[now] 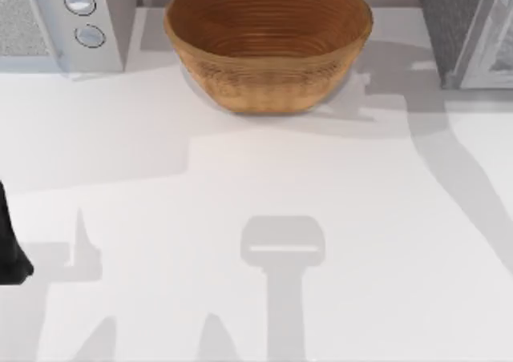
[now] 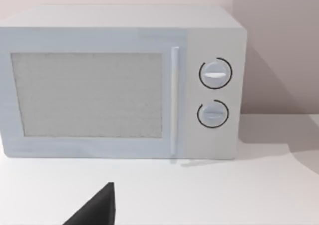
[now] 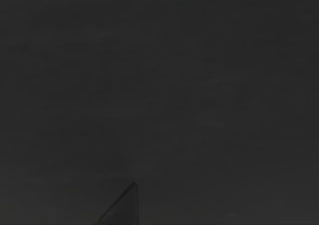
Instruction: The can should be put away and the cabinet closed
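White table [image 1: 240,298] up front; grey speckled cabinet [image 1: 465,34] far right, white boxy microwave [image 1: 56,26] far left, brown wicker bowl [image 1: 268,46] far centre. Left gripper [image 2: 94,210] parked near left. Right wrist view dark. Impossible to tell jaw state either side, or the can's place. Risk: reaching blind, clipping bowl.

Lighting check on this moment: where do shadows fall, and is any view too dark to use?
Top view: evenly lit, soft grey shadows crossing the white table, one under the wicker bowl. Left wrist view: bright, the microwave casts a faint shadow on the wall. Right wrist view: dark.
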